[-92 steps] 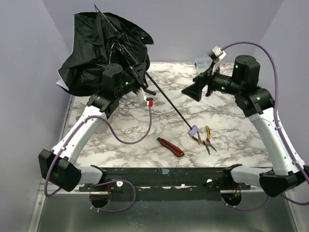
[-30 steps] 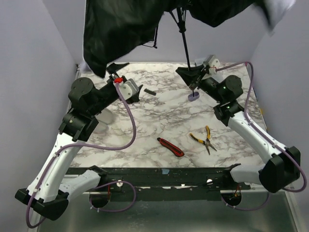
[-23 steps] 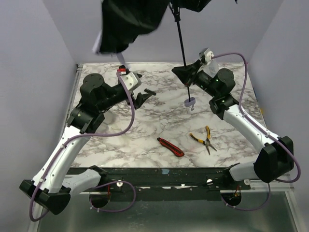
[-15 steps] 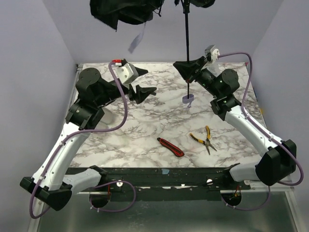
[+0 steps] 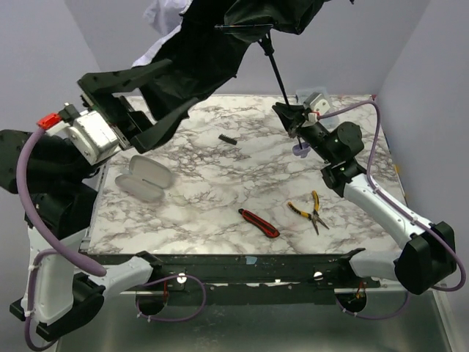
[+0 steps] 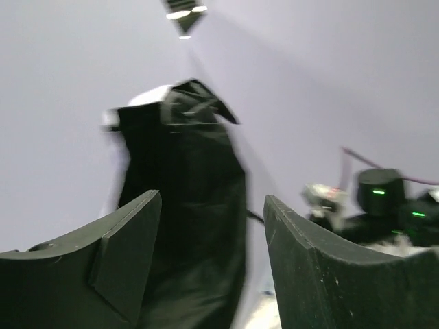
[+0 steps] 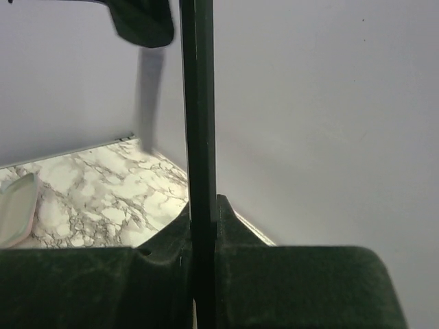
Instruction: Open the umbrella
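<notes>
Right gripper (image 5: 292,121): clamped on umbrella (image 5: 220,44) shaft (image 5: 277,70), just above the handle (image 5: 300,149), over the far-right of the table (image 5: 220,183).
Umbrella: off the table, shaft tilted up-left, canopy slack with black side showing, above the far edge.
Left gripper (image 6: 211,199): raised at left edge, jaws apart. Fabric shows through the gap, contact unclear.
Table: case (image 5: 143,177) near left edge; knife (image 5: 258,223) and pliers (image 5: 311,210) toward near edge.

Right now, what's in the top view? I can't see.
The right gripper clamps the umbrella by its shaft, canopy drooping overhead. The left gripper, jaws apart, points at it. Pliers, knife and box lie on the table.
</notes>
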Robot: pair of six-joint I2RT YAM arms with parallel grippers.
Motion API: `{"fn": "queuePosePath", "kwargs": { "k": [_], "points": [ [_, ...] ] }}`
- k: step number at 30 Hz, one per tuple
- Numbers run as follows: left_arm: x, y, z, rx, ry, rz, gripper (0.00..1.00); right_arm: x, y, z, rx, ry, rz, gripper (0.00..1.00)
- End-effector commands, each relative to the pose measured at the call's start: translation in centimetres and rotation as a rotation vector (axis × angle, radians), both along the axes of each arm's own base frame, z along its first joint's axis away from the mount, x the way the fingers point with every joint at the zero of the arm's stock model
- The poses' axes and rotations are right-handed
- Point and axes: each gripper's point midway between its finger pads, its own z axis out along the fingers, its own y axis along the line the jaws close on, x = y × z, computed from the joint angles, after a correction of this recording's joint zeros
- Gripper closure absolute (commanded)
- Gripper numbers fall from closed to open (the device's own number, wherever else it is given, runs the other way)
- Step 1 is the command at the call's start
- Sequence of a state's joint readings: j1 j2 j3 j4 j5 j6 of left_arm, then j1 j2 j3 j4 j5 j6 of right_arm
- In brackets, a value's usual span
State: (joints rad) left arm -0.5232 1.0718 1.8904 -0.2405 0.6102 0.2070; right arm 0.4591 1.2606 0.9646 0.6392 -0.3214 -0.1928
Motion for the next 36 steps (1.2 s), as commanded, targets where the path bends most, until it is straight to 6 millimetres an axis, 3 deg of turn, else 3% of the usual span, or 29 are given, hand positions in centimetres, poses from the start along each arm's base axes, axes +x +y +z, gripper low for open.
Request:
{"fn": "queuePosePath", "kwargs": {
  "k": [1,4,8,12,15,18,22,27,31,32,34,36],
  "points": [
    [5.9,4.2,1.0,-0.046,-0.073,0.412,0.38,-1.4,-1.0,3.1,0.043,-0.086,-0.027,1.0],
    [7.9,5.1,1.0,-0.007,-0.128,0.537,0.37,-1.5,-0.8,2.5,0.026,-0.063,-0.013,1.0],
    [9.4,4.0,0.3,0.029,-0.112,0.529,0.33,-1.3,-0.6,1.4,0.002,-0.03,-0.008,1.0],
    [10.0,3.5,1.2,0.001,-0.122,0.521,0.36,-1.0,-0.5,-0.2,-0.027,0.02,-0.014,1.0],
    [8.9,2.5,2.7,-0.022,-0.174,0.451,0.5,-0.6,-0.3,-1.5,-0.037,0.063,-0.022,1.0],
    [5.7,0.0,3.2,0.01,-0.263,0.266,0.83,0.2,0.2,-3.1,-0.04,0.126,-0.03,1.0],
    [1.9,-3.0,2.3,0.054,-0.284,0.049,1.0,1.5,0.8,-4.7,-0.006,0.224,-0.054,1.0],
    [-0.5,-5.7,-0.9,0.145,-0.313,-0.075,1.0,3.0,1.8,-7.2,0.053,0.445,-0.061,1.0],
    [1.2,-6.4,-3.2,0.191,-0.244,-0.029,1.0,2.4,2.7,-6.7,0.121,0.547,-0.008,1.0],
    [2.3,-6.1,-3.3,0.18,-0.22,0.025,0.96,2.1,2.9,-6.1,0.148,0.56,0.01,1.0],
    [4.2,-5.3,-3.3,0.153,-0.174,0.123,0.78,1.3,3.4,-4.8,0.198,0.582,0.058,1.0],
    [4.2,-5.1,-4.4,0.185,-0.181,0.139,0.6,0.6,3.9,-3.3,0.253,0.604,0.111,1.0]
  ]
}}
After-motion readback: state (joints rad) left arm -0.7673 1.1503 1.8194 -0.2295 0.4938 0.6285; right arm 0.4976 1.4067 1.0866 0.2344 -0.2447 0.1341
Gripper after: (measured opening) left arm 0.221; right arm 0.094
